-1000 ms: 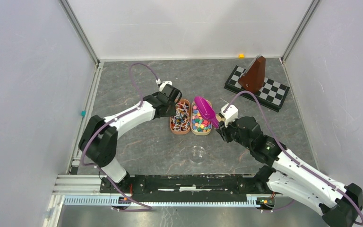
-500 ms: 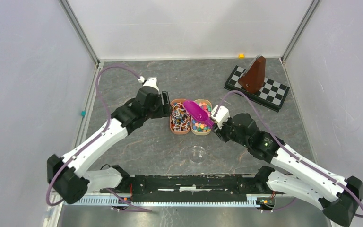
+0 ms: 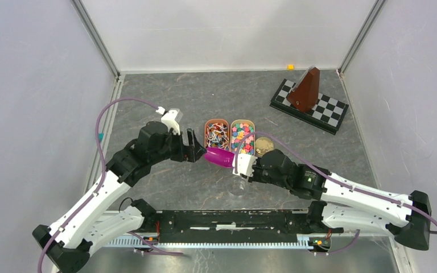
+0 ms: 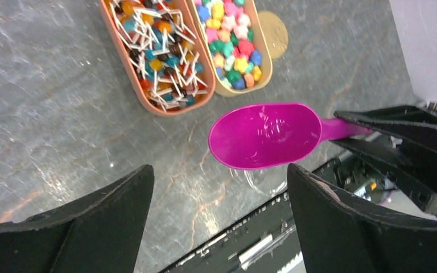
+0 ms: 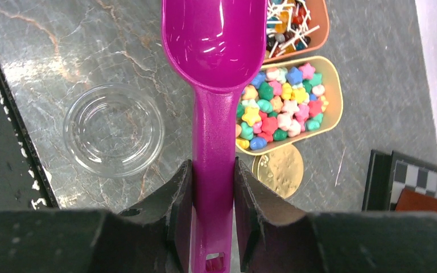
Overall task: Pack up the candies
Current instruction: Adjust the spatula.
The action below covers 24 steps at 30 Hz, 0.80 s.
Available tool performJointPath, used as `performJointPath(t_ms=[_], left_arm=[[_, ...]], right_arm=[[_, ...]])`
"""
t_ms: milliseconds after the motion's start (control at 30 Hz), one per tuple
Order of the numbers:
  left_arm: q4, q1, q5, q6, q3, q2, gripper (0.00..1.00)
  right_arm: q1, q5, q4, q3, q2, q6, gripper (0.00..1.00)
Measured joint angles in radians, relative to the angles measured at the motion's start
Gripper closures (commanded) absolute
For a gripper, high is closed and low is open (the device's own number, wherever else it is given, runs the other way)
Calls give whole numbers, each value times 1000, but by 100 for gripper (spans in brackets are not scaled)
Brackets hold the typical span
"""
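Right gripper [image 5: 213, 176]: clamped on the handle of a glossy magenta plastic scoop [image 5: 216, 51], bowl empty | Left gripper [image 4: 219, 182]: jaws wide, holding nothing | Tiny star-shaped multicoloured candies [image 5: 281, 108]: in tan oval tray [image 5: 334, 114], just beside scoop handle, ahead of both grippers.

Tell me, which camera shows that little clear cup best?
The right wrist view: the clear cup sits whole and empty beside the magenta scoop. The top view shows the cup small and faint; the left wrist view shows only a sliver below the scoop.
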Motion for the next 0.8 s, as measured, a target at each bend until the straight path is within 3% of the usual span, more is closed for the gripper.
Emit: performJointPath(t_ms=[233,467,800], left_arm=[[-23,0,129,-1,-104,-62,6],[21,4,287,-22,-185,-76,13],[181,28,491,-124,-270,-61,37]], right_arm=[[59,-19,13,-60,-60,-105,100],[68,-75,38,-100,-140,-166,100],[71,-149,64,-122,-202,-224,100]])
